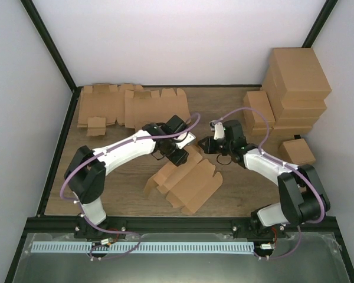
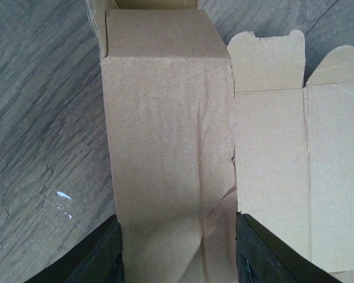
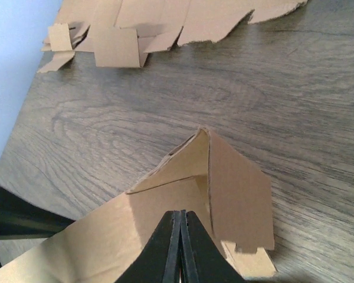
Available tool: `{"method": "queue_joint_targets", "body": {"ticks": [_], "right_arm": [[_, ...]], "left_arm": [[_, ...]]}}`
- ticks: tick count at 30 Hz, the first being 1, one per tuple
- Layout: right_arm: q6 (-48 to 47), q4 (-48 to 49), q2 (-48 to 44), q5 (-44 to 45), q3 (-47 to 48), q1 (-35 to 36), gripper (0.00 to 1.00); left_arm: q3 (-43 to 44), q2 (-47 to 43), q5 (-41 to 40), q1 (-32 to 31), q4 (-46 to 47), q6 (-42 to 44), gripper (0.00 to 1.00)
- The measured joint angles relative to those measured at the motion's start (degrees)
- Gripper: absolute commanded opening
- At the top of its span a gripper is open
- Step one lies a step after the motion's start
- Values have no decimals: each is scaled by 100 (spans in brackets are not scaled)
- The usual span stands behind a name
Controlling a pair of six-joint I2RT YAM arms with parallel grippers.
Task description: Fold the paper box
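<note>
We see the paper box (image 2: 165, 147) as matt brown cardboard, faintly fibrous, with wrinkled creases. The table (image 3: 283, 88) shows grey-brown wood grain with a dull sheen. The fingers (image 2: 100, 259) of the left gripper (image 2: 177, 259) look like black, slightly glossy plastic.

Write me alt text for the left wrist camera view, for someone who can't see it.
The left gripper clamps a folded-up section of the brown paper box between its two black fingers. Beside it, another panel with rounded tabs extends over the wood-grain table.
</note>
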Motion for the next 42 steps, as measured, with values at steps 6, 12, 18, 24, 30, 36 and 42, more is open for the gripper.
{"method": "queue_joint_targets", "body": {"ticks": [6, 12, 18, 24, 30, 36, 42], "right_arm": [[-44, -50, 308, -59, 26, 0, 1], [-44, -4, 308, -249, -116, 24, 1], [-7, 70, 208, -505, -490, 22, 1], [85, 39, -44, -621, -798, 22, 1], [96, 0, -192, -627, -837, 22, 1], [181, 4, -127, -748, -879, 11, 1], [195, -9, -74, -719, -879, 11, 2]], "left_arm": [[2, 0, -177, -188, 2, -57, 50], [55, 0, -396, -470, 0, -157, 49], [61, 68, -669, -778, -79, -310, 49], [63, 155, -817, -1010, -166, -457, 49], [63, 162, -857, -1069, -166, -542, 50], [9, 175, -876, -1132, -149, -645, 50], [-96, 173, -811, -1137, -9, -732, 50]]}}
